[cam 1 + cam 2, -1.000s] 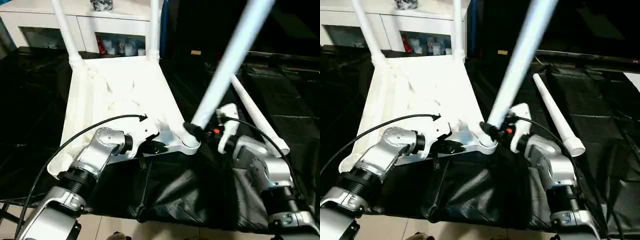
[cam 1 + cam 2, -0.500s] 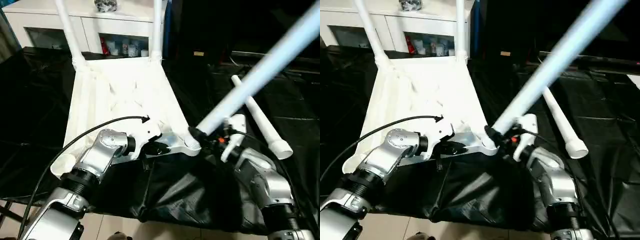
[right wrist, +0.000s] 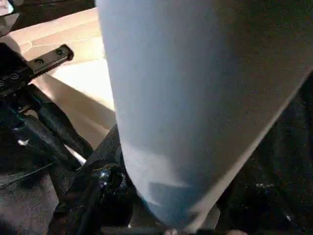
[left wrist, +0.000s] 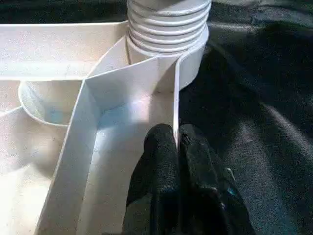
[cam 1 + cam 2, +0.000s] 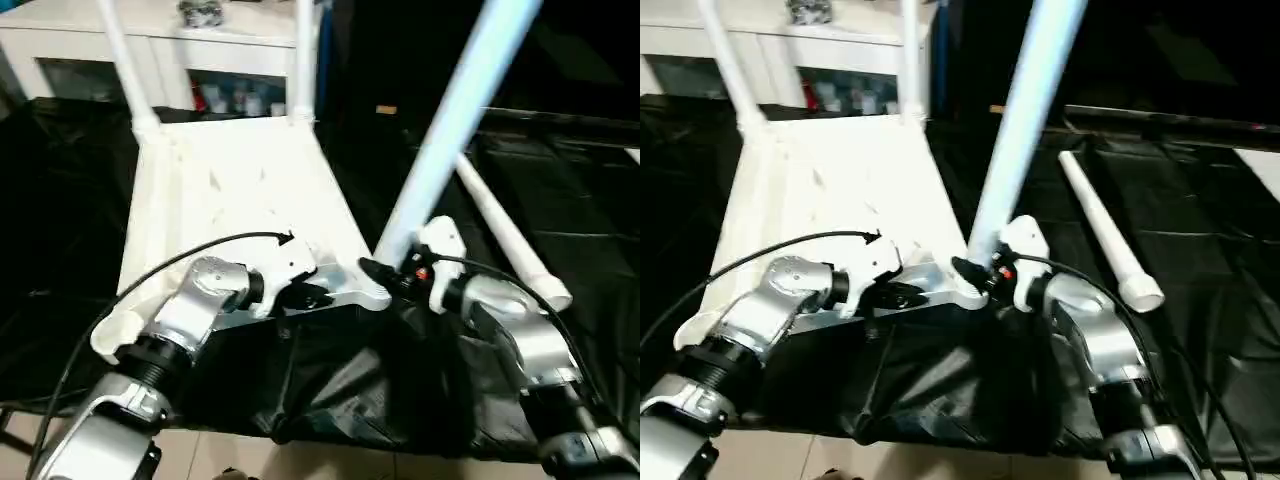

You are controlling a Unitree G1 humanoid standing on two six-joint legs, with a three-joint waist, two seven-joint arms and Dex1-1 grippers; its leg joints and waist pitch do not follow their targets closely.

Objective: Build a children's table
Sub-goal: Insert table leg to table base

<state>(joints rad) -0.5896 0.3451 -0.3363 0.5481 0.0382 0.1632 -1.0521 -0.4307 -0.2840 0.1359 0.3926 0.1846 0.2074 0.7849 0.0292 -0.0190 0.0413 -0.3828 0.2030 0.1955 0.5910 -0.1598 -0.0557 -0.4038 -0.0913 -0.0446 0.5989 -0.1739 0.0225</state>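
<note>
The white tabletop point(image 5: 230, 190) lies upside down on black sheeting, ribs facing up. Two white legs point(image 5: 120, 60) point(image 5: 303, 60) stand in its far corner sockets. A third leg point(image 5: 450, 120) rises from the near right corner socket point(image 4: 166, 44), leaning up and to the right. My right gripper point(image 5: 385, 272) is shut around its lower end, just above the socket. My left gripper point(image 4: 177, 134) is shut on a thin rib of the tabletop's near edge, close to that socket. A fourth leg point(image 5: 510, 245) lies loose on the sheeting to the right.
A white cabinet point(image 5: 230, 75) with glass doors stands behind the tabletop. Crumpled black sheeting point(image 5: 330, 380) hangs over the near edge below my grippers. A black cable point(image 5: 200, 248) arcs over my left forearm.
The held leg leaned far to the right half a second ago and now stands steeper again, its lower end staying at the socket. My left gripper kept its grip.
</note>
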